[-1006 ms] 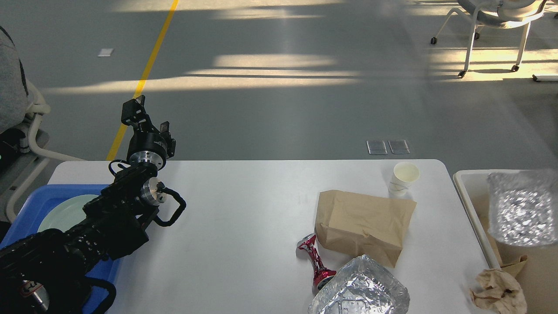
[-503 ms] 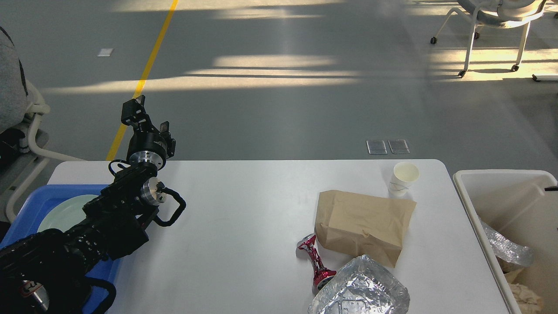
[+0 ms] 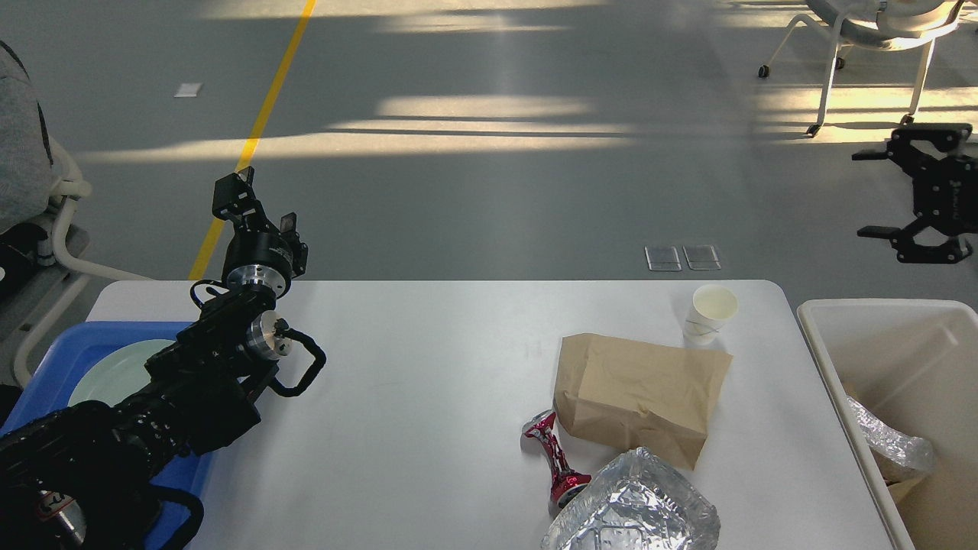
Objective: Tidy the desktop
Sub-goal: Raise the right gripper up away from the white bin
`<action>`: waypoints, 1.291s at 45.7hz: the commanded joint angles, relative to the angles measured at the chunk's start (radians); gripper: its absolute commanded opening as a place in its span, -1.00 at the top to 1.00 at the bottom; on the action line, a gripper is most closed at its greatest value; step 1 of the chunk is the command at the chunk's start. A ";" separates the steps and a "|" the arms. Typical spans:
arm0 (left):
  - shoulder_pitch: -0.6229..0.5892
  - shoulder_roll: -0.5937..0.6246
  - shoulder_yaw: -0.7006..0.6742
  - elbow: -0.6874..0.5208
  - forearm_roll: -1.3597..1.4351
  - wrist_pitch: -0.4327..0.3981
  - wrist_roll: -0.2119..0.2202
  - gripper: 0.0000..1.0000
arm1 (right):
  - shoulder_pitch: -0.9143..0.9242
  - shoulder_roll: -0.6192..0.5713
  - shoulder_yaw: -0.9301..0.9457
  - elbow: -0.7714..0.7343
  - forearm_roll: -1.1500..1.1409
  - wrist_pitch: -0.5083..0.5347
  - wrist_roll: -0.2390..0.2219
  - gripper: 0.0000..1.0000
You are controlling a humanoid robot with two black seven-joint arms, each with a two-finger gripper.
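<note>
The white surface (image 3: 428,397) fills the near middle of the view, wider than anything else here. The left end effector (image 3: 256,208) stands just past its far left corner, raised above the edge and touching nothing; its two fingers are spread apart, holding nothing. The left arm (image 3: 176,389) comes in from the near left, lying over a blue tray (image 3: 53,359) with a pale plate (image 3: 114,370), then bends upward at the wrist so the fingers point away toward the floor.

The right end effector (image 3: 886,192) hangs at the far right, well above and beyond the surface's right corner, over the floor past a white bin (image 3: 821,351). Its fingers point left, one above the other, spread wide and empty.

On the right half of the surface lie a paper cup (image 3: 710,313) at the far side, a brown bag (image 3: 638,393) nearer, a crushed red can (image 3: 556,458) just beside the bag, and a foil container (image 3: 634,508) at the near edge.
</note>
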 commanded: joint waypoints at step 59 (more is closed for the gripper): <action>0.000 0.000 0.000 0.000 0.000 0.000 0.001 -0.93 | 0.753 0.471 -0.577 0.365 -0.202 -0.224 -0.024 -1.00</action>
